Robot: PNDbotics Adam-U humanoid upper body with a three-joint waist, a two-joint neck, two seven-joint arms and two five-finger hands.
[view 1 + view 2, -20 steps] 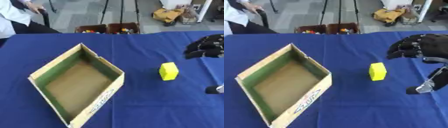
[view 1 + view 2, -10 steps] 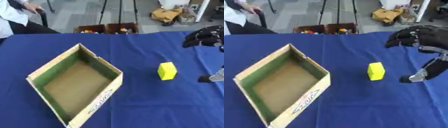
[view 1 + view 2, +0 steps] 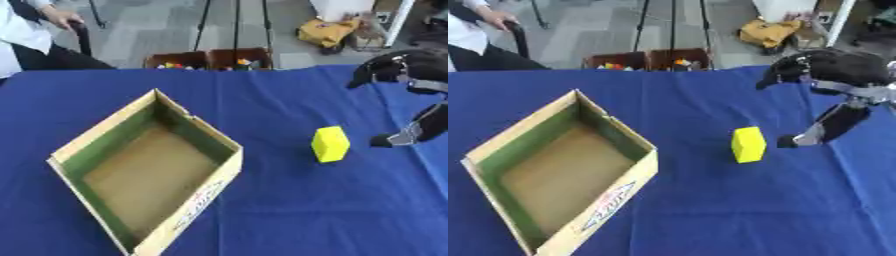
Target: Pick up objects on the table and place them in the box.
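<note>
A yellow block stands upright on the blue table, right of centre. To its left lies an open cardboard box with a green inner lining, turned cornerwise and holding nothing I can see. My right hand hovers just right of the block, above the table. Its fingers arch at the top and its thumb reaches down, the tip a short way from the block's right side. Nothing is held in the hand. My left hand does not show.
Beyond the table's far edge stand two brown crates with small coloured things. A person sits at the far left corner. A yellow bag lies on the floor behind.
My right hand has moved left and a little farther back, and its thumb tip has drawn near the yellow block. Block and box have not moved.
</note>
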